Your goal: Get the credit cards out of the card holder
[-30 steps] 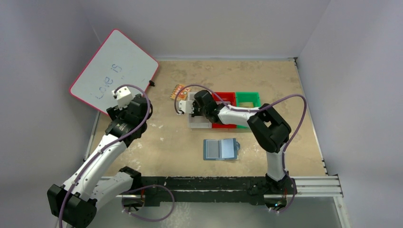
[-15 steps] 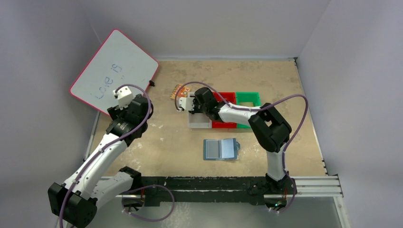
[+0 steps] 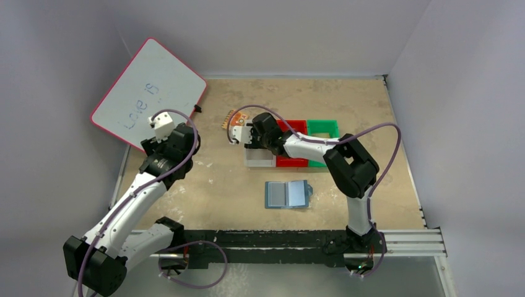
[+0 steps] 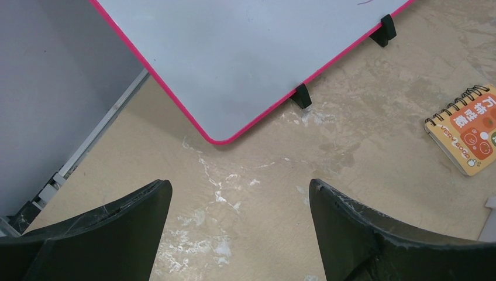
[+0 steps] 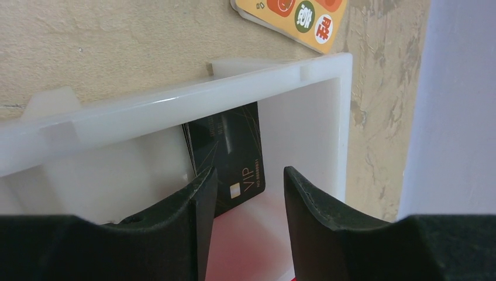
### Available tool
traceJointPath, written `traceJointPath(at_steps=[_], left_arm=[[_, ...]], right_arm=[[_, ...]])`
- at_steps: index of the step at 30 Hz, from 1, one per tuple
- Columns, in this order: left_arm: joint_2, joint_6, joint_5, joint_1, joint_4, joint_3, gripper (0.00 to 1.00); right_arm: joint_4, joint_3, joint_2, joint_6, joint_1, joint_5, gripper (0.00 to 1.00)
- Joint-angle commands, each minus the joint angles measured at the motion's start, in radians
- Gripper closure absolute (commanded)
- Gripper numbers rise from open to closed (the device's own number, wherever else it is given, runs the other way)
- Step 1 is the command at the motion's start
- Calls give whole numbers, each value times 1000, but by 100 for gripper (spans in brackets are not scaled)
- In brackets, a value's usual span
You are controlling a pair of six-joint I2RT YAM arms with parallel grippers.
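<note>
Card holder [image 3: 286, 194] shows only from the top: a blue wallet lying open and flat on the table [image 3: 210, 179], near the arm bases and well apart from both grippers. The right gripper [image 3: 242, 135] hangs over the far end of the white bin [image 3: 260, 162], which sits beside the red bin [image 3: 291, 163] and the green bin [image 3: 323, 129]. No card can be made out from up here.

The left wrist view shows the left gripper [image 4: 240, 193] spread wide with nothing in it, above bare table near the corner of the whiteboard [image 4: 234, 52]. An orange notebook [image 4: 465, 132] lies off to the right.

Only the right wrist view shows a credit card [image 5: 231, 149]. It is black with thin gold lines and the letters VIP, and it leans against the white bin's inside wall. The right fingers are partly apart and hold nothing. The card sits just past their tips, with its lower corner hidden behind one finger.
</note>
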Motion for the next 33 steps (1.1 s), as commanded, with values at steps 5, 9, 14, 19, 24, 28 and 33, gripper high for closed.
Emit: traceJointPath(at_steps=[5, 9, 14, 19, 24, 28, 33], left_arm=[[6, 19, -1, 4, 8, 32, 13], [3, 19, 0, 5, 8, 31, 13], [3, 19, 5, 5, 11, 31, 13], [7, 21, 21, 5, 11, 31, 13], [10, 21, 27, 5, 14, 28, 13], [18, 22, 30, 5, 13, 28, 13], [24, 19, 32, 5, 14, 28, 13]], right_arm=[[2, 80, -70, 162, -7, -15, 49], [52, 35, -223, 415, -6, 3, 45], [-53, -76, -441, 951, -8, 140, 15], [-169, -254, -593, 1328, -5, 91, 22], [-199, -469, -734, 1633, 129, 191, 27], [-371, -466, -695, 1845, 274, 353, 27], [-480, -413, -564, 1963, 372, 404, 28]])
